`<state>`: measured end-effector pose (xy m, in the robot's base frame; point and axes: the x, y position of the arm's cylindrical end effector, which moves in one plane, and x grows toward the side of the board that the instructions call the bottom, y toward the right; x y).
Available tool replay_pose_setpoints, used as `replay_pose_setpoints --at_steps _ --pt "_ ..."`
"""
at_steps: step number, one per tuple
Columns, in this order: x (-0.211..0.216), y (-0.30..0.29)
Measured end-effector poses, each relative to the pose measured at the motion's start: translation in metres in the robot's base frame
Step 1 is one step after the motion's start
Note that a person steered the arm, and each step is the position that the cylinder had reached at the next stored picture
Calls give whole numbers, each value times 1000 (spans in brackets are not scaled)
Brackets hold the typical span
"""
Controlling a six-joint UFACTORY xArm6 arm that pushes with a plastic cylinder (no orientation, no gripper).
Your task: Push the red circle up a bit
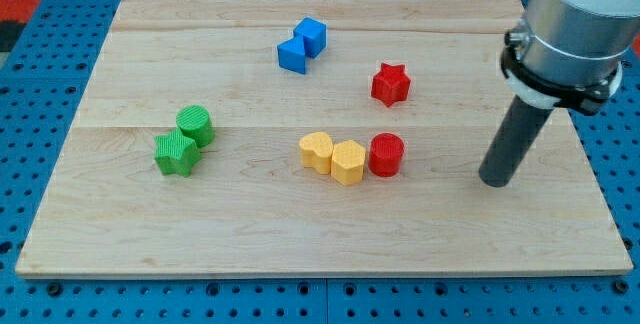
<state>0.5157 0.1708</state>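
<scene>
The red circle [386, 154] lies right of the board's middle, touching the right side of a yellow hexagon [348, 162]. My tip [494, 180] rests on the board well to the right of the red circle and slightly lower, apart from every block. A red star [391, 84] lies above the red circle with a gap between them.
A yellow heart [316, 151] touches the yellow hexagon's left side. A blue cube [311, 36] and another blue block [292, 55] touch near the view's top. A green circle [195, 125] and green star [176, 154] touch at the left. The wooden board [320, 244] has edges all round.
</scene>
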Motion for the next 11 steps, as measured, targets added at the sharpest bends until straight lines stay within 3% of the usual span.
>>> replay_pose_setpoints --at_steps 4,8,11 --pt "8 -77" --pt "-13 -83" --pt "0 -97"
